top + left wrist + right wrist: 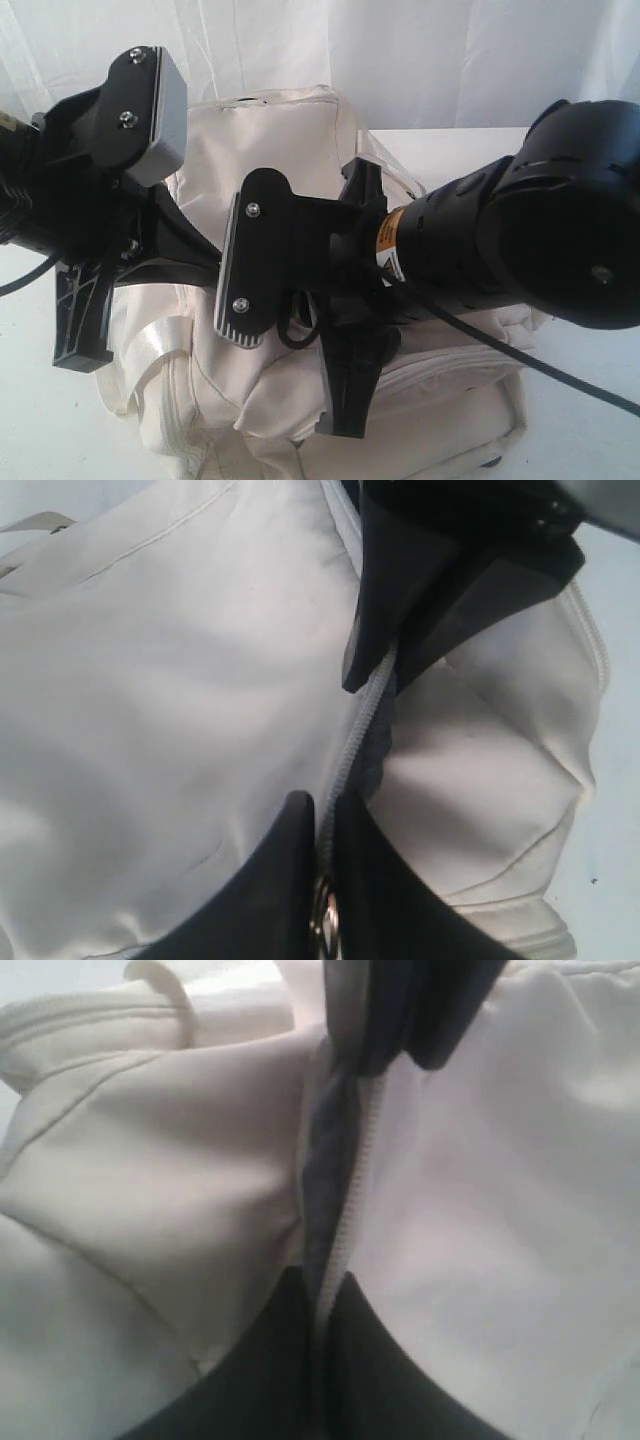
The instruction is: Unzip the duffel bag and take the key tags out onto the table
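The cream bag lies on the white table under both arms. The left jaws pinch the zip pull; the right jaws are clamped on the zip, which gapes slightly

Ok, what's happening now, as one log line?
step: unzipping | left gripper: shut on zipper | right gripper: shut on zipper | bag: small gap, dark lining showing | key tags: not seen
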You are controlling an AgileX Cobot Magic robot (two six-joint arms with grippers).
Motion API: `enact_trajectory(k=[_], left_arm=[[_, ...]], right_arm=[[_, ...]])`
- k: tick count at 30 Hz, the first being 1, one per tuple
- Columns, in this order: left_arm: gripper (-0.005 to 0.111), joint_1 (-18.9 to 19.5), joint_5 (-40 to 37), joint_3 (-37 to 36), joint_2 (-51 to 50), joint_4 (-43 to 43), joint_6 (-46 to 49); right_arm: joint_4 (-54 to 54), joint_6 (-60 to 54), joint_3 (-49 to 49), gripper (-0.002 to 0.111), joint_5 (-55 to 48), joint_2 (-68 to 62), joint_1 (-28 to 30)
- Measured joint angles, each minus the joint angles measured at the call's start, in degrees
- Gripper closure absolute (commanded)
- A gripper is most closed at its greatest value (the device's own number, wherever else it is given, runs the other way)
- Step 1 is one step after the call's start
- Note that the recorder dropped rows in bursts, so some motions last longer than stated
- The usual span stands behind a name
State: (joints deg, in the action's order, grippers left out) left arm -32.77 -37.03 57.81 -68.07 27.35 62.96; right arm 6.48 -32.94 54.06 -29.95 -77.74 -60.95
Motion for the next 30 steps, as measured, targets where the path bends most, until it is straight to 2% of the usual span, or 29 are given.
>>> enact_trajectory(k=[5, 13, 30], left_arm=[[0.107, -0.10, 0.63, -0.60, 0.00, 0.01, 0.00], [0.107, -0.64, 5.95, -3.46, 0.00, -0.10, -1.26], [0.107, -1.05, 6.78, -3.46, -0.35, -0.74, -2.64]], right_arm=[[1.94, 3.15, 0.19, 0.108, -1.25, -0.56, -0.12], [7.71, 11.22, 0.75, 0.108, -3.69, -1.27, -0.62], [11.12, 16.28, 0.06, 0.108, -5.38, -1.27, -0.72]])
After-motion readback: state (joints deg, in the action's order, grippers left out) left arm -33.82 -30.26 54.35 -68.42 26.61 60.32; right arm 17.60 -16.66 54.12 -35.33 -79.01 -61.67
